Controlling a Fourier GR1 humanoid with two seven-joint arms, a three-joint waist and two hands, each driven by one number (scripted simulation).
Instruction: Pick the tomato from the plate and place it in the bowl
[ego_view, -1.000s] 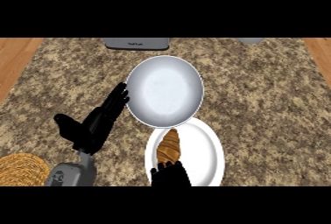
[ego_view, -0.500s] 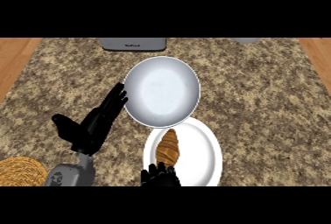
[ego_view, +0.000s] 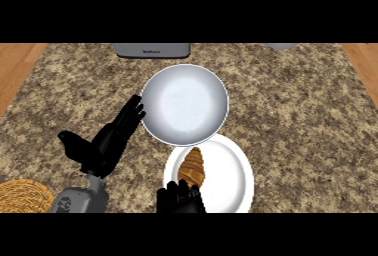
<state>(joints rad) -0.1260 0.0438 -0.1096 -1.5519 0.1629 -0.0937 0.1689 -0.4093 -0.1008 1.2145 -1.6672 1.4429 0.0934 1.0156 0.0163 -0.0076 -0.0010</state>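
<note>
1. On the white plate, lying lengthwise: a brown, ridged, croissant-like item, not a tomato; treated as the pick target since nothing else is on the plate.
2. Just below it, at the plate's near rim: right hand, fingers extended toward the item's near end, holding nothing; contact cannot be told.
3. Directly above, overlapping the plate's far edge: grey bowl, nothing in it, so a short carry.
4. Left of the bowl: left hand, fingers straight and spread, tips at the bowl's rim, likely resting, possibly bracing it.
5. Around all: speckled tabletop; wicker basket at lower left, grey appliance at the far edge.
</note>
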